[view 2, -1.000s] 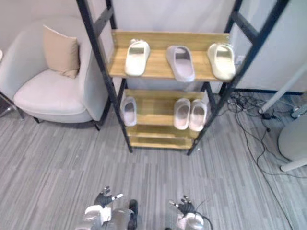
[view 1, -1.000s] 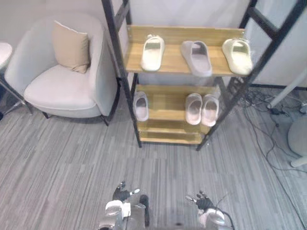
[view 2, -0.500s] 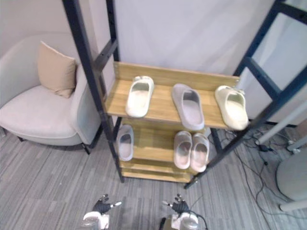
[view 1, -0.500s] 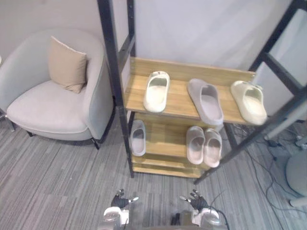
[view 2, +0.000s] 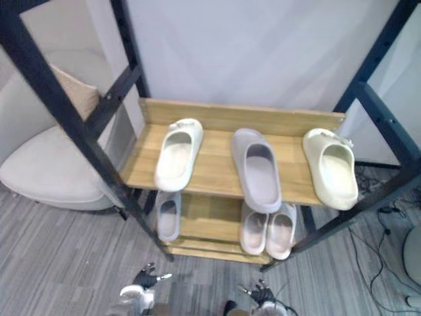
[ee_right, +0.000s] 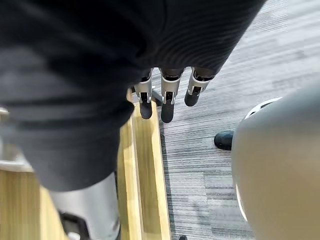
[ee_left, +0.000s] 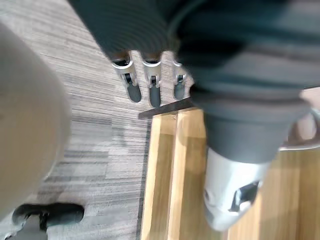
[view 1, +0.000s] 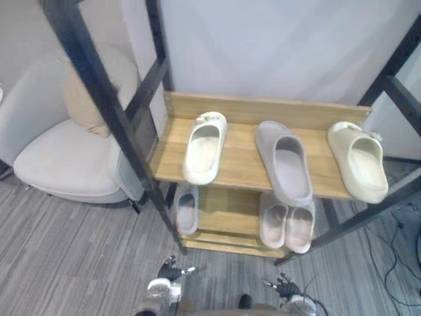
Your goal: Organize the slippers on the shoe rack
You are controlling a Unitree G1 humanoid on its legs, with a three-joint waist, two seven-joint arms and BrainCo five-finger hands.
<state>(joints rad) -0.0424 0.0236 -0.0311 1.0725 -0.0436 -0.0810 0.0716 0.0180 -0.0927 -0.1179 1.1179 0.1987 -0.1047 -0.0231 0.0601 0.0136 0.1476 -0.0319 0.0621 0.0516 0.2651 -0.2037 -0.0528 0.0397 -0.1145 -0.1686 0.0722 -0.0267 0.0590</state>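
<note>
Three slippers [view 1: 283, 161] spaced along shoe rack [view 1: 240, 176] top shelf, three on lower shelf.

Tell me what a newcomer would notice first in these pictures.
The shoe rack in the middle draws the eye: its upper shelf carries a left cream slipper, a grey slipper in the centre and a right cream slipper. On the lower shelf a single slipper lies at the left, a close pair at the right. The left hand and the right hand hang open and empty low before it.
</note>
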